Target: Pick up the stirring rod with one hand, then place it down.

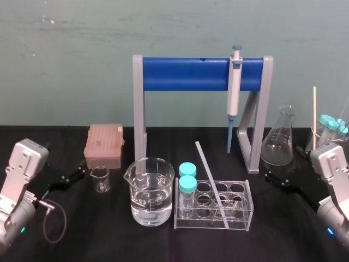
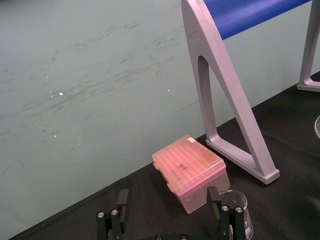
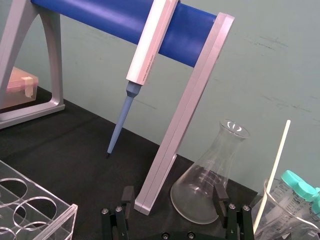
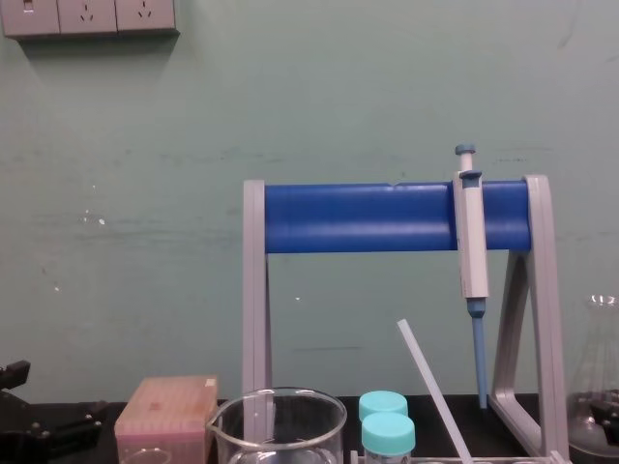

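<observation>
The pickup is not yet begun: the stirring rod (image 1: 210,177) leans in the tube rack (image 1: 248,212), and the left gripper (image 1: 73,177) and right gripper (image 1: 275,179) sit spread at the sides, so one must reach in and pinch it.

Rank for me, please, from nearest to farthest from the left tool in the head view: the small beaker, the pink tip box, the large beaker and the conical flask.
From the left tool:
1. small beaker, just to its right
2. pink tip box, behind the beaker
3. large beaker, centre of the table
4. conical flask, far right
</observation>
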